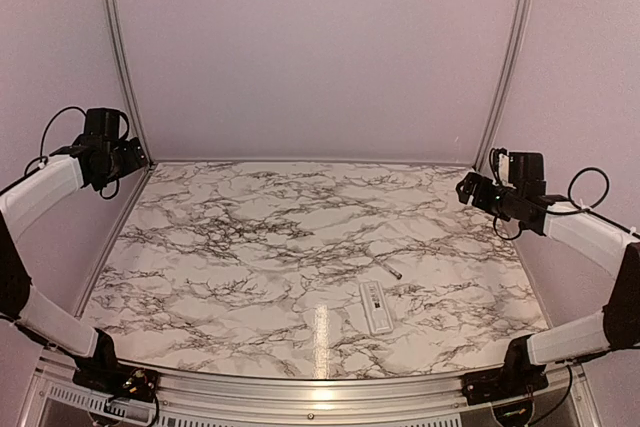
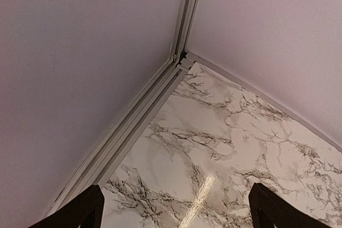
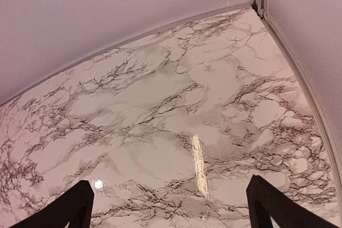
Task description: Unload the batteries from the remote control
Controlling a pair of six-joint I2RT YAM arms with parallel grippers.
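One remote control (image 1: 375,306), possibly button-side up

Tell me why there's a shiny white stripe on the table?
It's glare off the glossy table: top external view, a streak next to the remote control; left wrist view, a slanted streak near the bottom edge; right wrist view, a streak plus a small bright dot, and the edge of the back wall looks bent.

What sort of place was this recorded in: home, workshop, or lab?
Most likely a lab robot test cell: a marble-patterned tabletop boxed in by plain pale walls on aluminium frame posts, with the left arm and right arm bolted at its near edge.
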